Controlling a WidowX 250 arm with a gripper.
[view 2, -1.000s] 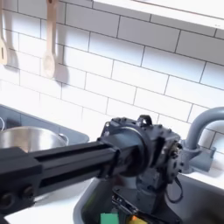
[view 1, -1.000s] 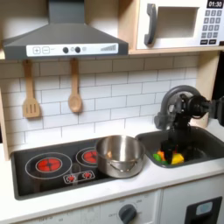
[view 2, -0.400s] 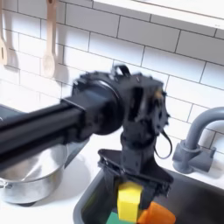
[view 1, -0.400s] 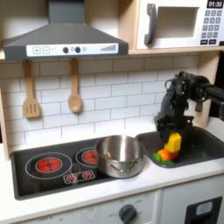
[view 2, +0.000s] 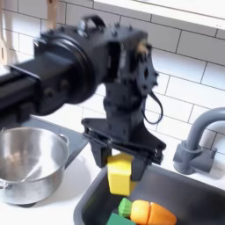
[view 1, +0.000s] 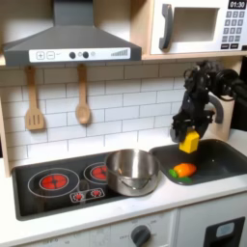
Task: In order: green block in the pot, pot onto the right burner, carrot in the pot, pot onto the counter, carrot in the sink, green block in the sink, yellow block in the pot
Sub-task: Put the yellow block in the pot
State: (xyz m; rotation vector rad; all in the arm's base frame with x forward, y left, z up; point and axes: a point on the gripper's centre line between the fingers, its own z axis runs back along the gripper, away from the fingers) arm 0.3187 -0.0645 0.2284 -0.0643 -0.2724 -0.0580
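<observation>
My gripper (view 1: 190,135) (view 2: 120,160) is shut on the yellow block (view 1: 191,143) (view 2: 119,174) and holds it in the air above the sink's (view 1: 220,166) (view 2: 189,195) left part. Under it in the basin lie the orange carrot (view 1: 184,170) (view 2: 149,212) and, at its side, the green block (view 1: 175,174) (view 2: 112,220). In both exterior views the shiny pot (view 1: 132,171) (view 2: 31,163) stands to the left of the sink, at the right end of the black cooktop (view 1: 48,183). It looks empty. The off-white counter (view 1: 145,205) runs along the front.
A dark arched faucet (view 2: 199,139) rises at the sink's back right in the second exterior view. Two wooden utensils (view 1: 82,101) hang on the tiled wall under the range hood (view 1: 68,43). A microwave (view 1: 198,24) sits high at the first exterior view's right.
The gripper went down into the sink, closed on the yellow block, and has risen with it clear of the carrot and green block. The pot has not moved.
</observation>
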